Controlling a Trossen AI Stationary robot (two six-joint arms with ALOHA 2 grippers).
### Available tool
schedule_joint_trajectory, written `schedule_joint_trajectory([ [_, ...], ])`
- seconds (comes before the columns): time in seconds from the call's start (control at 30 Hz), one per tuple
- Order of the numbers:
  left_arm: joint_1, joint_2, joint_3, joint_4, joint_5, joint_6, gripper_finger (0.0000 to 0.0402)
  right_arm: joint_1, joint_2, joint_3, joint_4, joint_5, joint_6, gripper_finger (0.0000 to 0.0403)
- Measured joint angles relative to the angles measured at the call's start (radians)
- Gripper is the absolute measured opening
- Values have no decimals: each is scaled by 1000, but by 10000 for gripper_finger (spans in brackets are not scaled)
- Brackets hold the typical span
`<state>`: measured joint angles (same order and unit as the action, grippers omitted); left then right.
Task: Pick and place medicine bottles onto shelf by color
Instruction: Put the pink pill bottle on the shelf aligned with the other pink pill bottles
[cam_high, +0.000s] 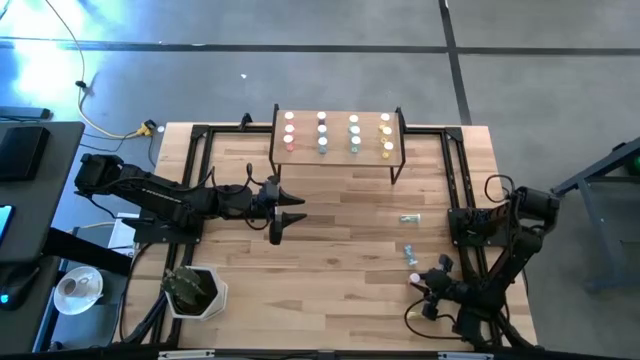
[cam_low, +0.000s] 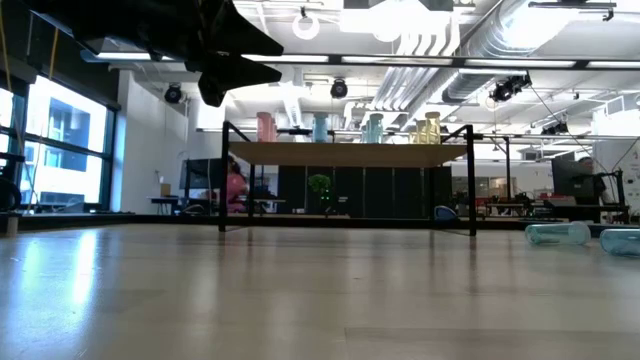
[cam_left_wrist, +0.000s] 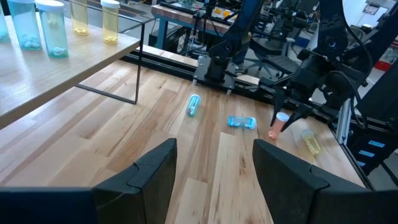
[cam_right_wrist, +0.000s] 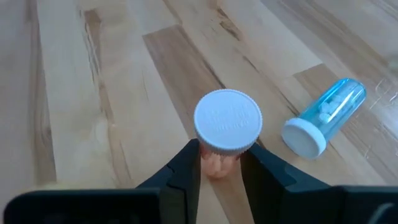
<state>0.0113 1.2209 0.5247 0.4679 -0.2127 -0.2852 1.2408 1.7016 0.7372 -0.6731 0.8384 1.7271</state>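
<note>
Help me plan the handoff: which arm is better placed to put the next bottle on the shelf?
Right. The right gripper is shut on the red bottle; the left gripper hangs open and empty, though nearer the shelf.

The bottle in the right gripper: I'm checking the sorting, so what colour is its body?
Pink-orange body under a white cap, on the bottle held by the right gripper; clearest in the right wrist view.

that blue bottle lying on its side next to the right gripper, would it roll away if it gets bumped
Probably yes. The blue bottle is a smooth cylinder lying on its side on the bare wooden tabletop, so a nudge across its length would likely roll it. It looks like light clear plastic with a few pills inside, so it should shift easily. Its wider white cap may curve its path.
</note>
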Motion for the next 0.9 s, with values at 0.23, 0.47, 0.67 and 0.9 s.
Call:
schedule_joint_trajectory([
  [0.23,0,0,0,0,0,0,200,-51,-58,0,0,44,-15,88],
  [0.47,0,0,0,0,2,46,200,-154,-182,0,1,51,-124,88],
  [0.67,0,0,0,-33,48,53,200,-260,-301,0,39,18,-279,87],
  [0.9,2,0,0,-77,96,57,200,-431,-419,0,172,-115,-592,87],
])
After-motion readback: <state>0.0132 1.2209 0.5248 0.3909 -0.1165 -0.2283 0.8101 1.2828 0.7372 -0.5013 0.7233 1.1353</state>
